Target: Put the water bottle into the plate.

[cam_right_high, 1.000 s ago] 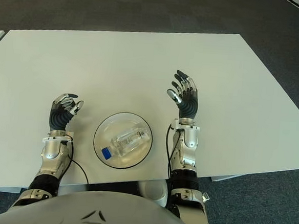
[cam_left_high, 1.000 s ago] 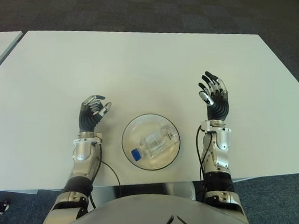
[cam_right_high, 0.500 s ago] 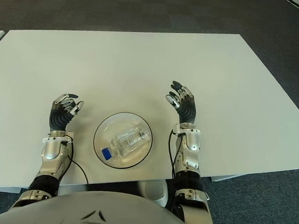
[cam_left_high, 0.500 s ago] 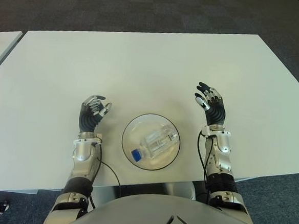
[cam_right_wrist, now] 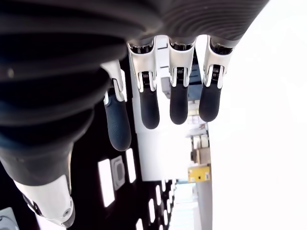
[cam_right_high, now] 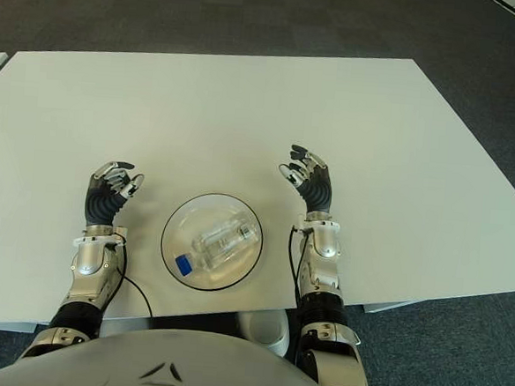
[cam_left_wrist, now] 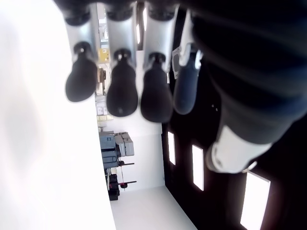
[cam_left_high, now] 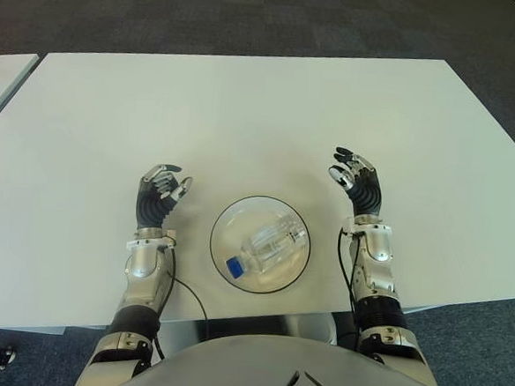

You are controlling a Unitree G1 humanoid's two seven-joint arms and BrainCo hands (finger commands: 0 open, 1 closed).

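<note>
Both eye views showed the water bottle lying on its side inside the clear glass plate, blue cap toward the robot, so the task looked complete. The plate sat near the front edge of the white surface, between the two hands. The left hand showed beside the plate on its left, palm facing inward, fingers loosely curled and holding nothing. The right hand showed on the plate's right, raised upright with relaxed, slightly bent fingers, also empty; its position apart from the plate suggested it was clear of the bottle and no grip was needed. Nothing else lay on the surface, and dark carpet bordered it beyond.

From the left wrist view, the left hand's fingertips hung together with nothing between them and the thumb.

From the right wrist view, the right hand's fingers extended in a row, thumb apart, gripping nothing; the bottle and plate were out of sight.
</note>
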